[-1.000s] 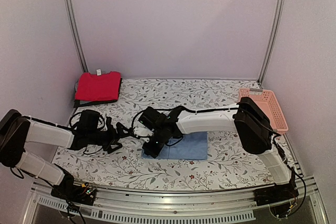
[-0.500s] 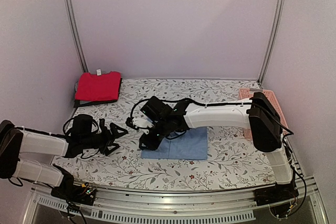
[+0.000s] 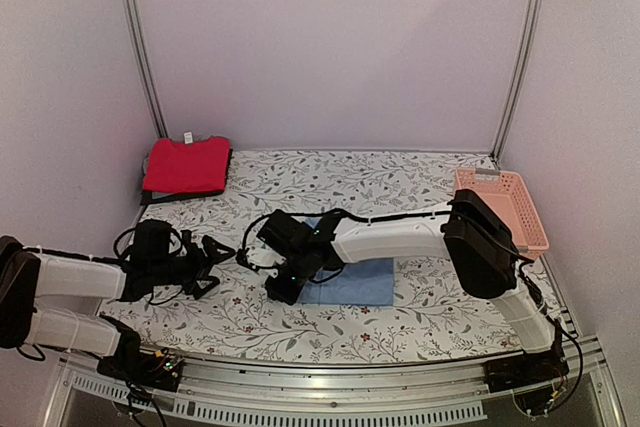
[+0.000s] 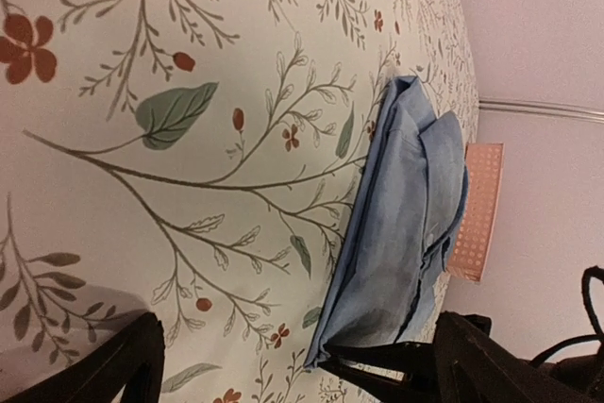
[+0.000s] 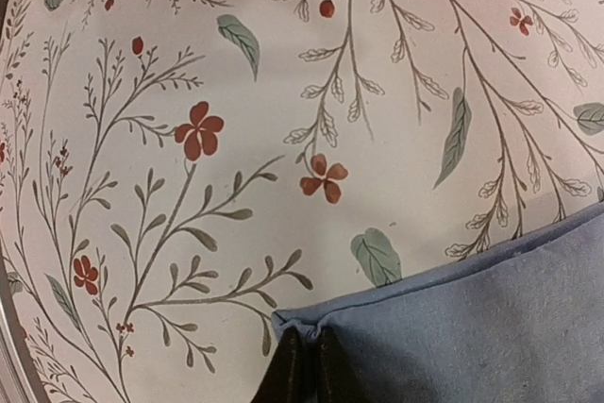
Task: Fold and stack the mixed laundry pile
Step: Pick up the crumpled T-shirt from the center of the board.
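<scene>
The light blue shirt [image 3: 352,282] lies folded into a flat rectangle in the middle of the floral tablecloth [image 3: 400,182]. My right gripper [image 3: 281,292] is at its near left corner. In the right wrist view the two dark fingertips [image 5: 304,358] are pressed together, with the shirt [image 5: 472,327] bunched between them at that corner. The red garment [image 3: 186,165] lies folded at the back left, on top of a dark one. My left gripper [image 3: 222,251] hovers low to the left of the shirt, wide open and empty. Its wrist view looks along the cloth at the shirt [image 4: 401,224].
A pink slatted basket [image 3: 505,205] stands at the right edge of the table. Metal frame posts rise at the back left [image 3: 140,47] and back right [image 3: 522,47] corners. The right forearm [image 3: 400,232] stretches across above the shirt.
The right gripper rose and opened briefly, then came back down and closed on the shirt's near left corner. The left gripper drew back a little to the left, still open.
</scene>
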`<state>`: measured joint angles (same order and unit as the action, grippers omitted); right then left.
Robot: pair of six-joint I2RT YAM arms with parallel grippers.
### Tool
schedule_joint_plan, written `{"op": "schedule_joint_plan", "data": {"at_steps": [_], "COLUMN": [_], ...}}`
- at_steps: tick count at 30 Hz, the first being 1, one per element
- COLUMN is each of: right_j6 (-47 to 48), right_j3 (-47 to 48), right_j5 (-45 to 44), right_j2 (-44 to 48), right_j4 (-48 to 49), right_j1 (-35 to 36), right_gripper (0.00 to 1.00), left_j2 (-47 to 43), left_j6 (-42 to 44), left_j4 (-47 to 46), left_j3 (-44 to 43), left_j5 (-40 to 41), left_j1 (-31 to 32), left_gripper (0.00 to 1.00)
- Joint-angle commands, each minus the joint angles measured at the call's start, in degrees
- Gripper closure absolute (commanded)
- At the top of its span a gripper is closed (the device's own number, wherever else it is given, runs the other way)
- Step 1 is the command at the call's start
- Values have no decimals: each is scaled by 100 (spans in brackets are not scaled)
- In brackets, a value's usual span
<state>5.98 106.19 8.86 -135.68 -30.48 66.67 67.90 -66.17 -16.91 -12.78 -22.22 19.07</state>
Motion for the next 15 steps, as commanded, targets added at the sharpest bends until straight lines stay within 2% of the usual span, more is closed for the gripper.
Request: {"op": "schedule_joint_plan", "data": {"at_steps": [1, 8, 15], "right_j6": [4, -50, -20], "right_j3": [-132, -482, -846], "right_j5": [-135, 344, 647], "right_j2": [-326, 734, 1245], "right_j4": [-336, 485, 1030], "right_j1": [56, -174, -251], "right_gripper": [100, 100, 100], "left_j2": [70, 779, 1813], "left_j6": [-94, -95, -787], "left_j4": [-137, -808, -2514], "left_j3": [143, -93, -142], "left_j5": [-74, -445, -818], "left_j1": [-123, -33, 240], "left_gripper": [0, 0, 1]}}
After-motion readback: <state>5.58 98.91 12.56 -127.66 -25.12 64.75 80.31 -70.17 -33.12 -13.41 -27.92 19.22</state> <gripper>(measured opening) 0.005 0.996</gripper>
